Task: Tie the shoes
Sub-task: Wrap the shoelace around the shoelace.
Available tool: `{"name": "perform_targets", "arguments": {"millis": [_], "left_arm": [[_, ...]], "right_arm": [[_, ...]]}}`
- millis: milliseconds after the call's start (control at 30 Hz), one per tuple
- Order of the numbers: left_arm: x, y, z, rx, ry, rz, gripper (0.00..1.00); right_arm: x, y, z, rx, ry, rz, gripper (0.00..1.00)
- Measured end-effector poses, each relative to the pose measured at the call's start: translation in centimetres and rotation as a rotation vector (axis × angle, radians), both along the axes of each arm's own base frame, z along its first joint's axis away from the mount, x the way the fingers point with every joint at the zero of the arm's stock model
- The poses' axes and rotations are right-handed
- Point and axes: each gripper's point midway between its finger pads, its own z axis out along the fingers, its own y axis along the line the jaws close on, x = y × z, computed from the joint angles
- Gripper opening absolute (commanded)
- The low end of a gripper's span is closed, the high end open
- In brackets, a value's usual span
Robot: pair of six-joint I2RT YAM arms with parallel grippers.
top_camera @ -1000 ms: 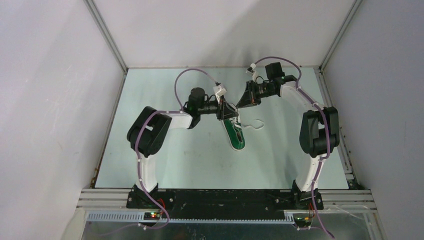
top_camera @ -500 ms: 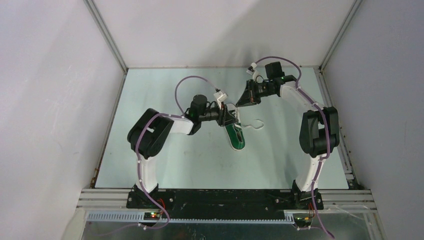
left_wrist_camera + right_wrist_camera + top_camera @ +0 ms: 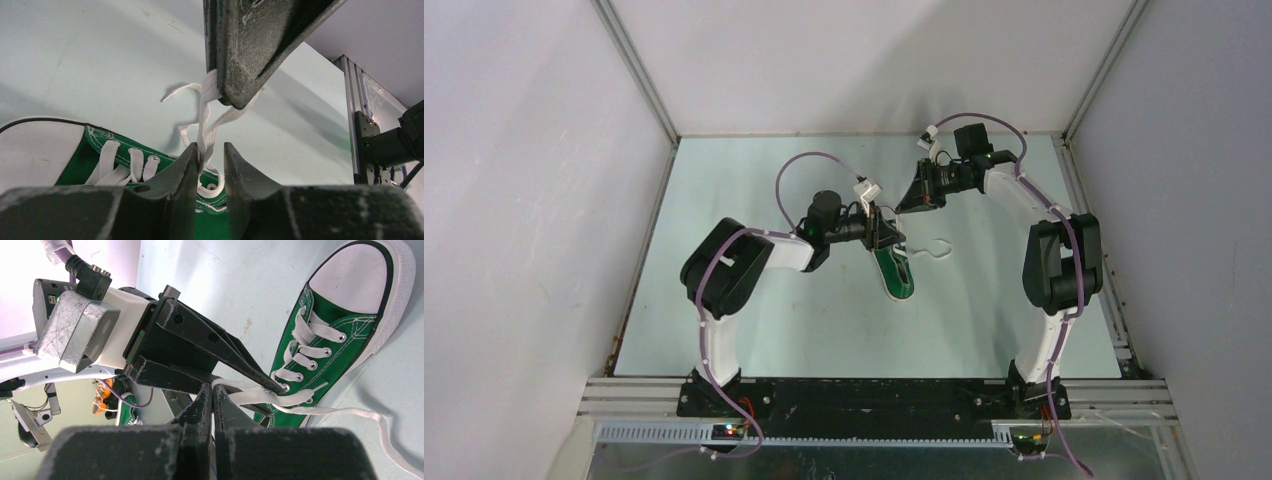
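R gripper [image 3: 212, 390] clamped tight on the long white flat lace [image 3: 205, 115], held up above the small green canvas sneaker w/ white toe cap [image 3: 894, 268], which sits mid pale green table [image 3: 754, 330] btw both arms. L gripper [image 3: 210, 150] jaws narrowly apart, lace strands running thru the gap. Lace prob soft, limp, slippy; shoe light, may drag, so pinch strands low near the eyelets [image 3: 320, 351].

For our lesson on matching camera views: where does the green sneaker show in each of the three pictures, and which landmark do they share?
Top external: the green sneaker near the picture's centre.
Left wrist: the sneaker at lower left, its toe cap at the left edge.
Right wrist: the sneaker at upper right, toe cap uppermost.
Shared landmark: the white lace, pinched by the right gripper.
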Motion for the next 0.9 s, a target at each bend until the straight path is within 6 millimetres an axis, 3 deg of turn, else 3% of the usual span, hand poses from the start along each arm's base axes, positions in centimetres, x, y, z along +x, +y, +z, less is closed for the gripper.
{"name": "perform_targets", "arguments": {"millis": [233, 367, 500, 767, 800, 900], "left_arm": [[-0.17, -0.14, 0.04, -0.004, 0.014, -0.001, 0.24], [0.05, -0.31, 0.5, -0.012, 0.01, -0.001, 0.16], [0.12, -0.41, 0.77, -0.019, 0.016, 0.0, 0.01], [0.02, -0.43, 0.79, -0.022, 0.024, -0.003, 0.0], [0.01, -0.44, 0.79, -0.022, 0.024, -0.003, 0.0], [-0.13, -0.43, 0.68, -0.019, 0.029, -0.009, 0.0]], "right_arm": [[0.05, 0.0, -0.08, -0.001, 0.002, -0.002, 0.0], [0.08, 0.01, -0.15, -0.001, 0.001, -0.002, 0.0], [0.14, -0.03, -0.17, -0.001, 0.0, -0.004, 0.0], [0.2, -0.18, -0.21, -0.001, 0.007, -0.011, 0.0], [0.22, -0.2, -0.21, -0.001, 0.007, -0.011, 0.01], [0.26, -0.35, -0.28, -0.003, -0.002, -0.008, 0.27]]}}
